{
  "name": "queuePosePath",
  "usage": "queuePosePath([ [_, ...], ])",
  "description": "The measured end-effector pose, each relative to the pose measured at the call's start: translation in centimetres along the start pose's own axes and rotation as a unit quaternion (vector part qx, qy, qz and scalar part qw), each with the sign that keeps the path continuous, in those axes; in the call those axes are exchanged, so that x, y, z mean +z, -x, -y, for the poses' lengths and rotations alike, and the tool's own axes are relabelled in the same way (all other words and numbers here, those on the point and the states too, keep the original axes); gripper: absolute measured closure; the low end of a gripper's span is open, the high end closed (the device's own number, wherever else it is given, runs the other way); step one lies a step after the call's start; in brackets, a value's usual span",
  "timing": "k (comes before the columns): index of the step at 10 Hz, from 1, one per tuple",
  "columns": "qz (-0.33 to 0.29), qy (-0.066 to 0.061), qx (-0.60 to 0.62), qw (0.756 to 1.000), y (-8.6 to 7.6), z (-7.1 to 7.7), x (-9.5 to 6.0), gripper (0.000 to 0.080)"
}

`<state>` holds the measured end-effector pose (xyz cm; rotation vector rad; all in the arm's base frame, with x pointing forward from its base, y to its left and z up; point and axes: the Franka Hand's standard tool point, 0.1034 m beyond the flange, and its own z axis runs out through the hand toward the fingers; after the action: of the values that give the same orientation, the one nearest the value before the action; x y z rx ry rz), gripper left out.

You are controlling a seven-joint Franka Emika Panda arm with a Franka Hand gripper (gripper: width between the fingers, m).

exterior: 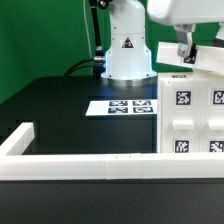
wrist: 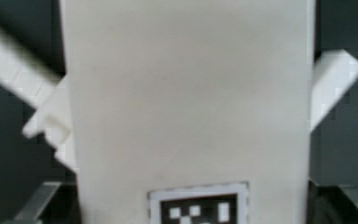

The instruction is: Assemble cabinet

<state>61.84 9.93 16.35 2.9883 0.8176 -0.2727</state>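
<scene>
Exterior, cabinet [exterior: 189, 112]: white, tagged, at the exterior view's right, resting on the black table [exterior: 60, 100] just behind the white L-shaped rail [exterior: 90, 165].
Exterior, gripper [exterior: 186, 55]: down at the cabinet's top edge; fingers too small to read here.
Exterior, marker board [exterior: 122, 106]: flat on the table in front of the robot base [exterior: 126, 45], apart from the cabinet.
Wrist, white panel [wrist: 185, 100]: tall, fills the frame between the fingers [wrist: 48, 198]; tag at its lower end.
Wrist, grip: fingers dark at both lower corners flanking the panel; the panel is clamped.
Step judged: seating or gripping a cabinet part.
Technique: keep panel square between fingers, centre before closing, press straight, avoid twisting against the rail.
</scene>
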Motion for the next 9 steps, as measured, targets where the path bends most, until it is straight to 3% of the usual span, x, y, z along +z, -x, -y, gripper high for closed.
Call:
queuePosePath([
  [4, -0.005, 0.0, 0.123, 0.992, -0.23, 0.2, -0.13, 0.0248],
  [5, -0.019, -0.008, 0.178, 0.984, -0.45, 0.03, -0.26, 0.0248],
  [7, -0.032, -0.087, 0.329, 0.94, -0.04, -0.21, 0.21, 0.0248],
  [8, -0.029, -0.113, 0.398, 0.91, -0.14, -0.2, 0.18, 0.0248],
  [9, -0.024, -0.128, 0.448, 0.885, -0.25, -0.16, 0.12, 0.0248],
])
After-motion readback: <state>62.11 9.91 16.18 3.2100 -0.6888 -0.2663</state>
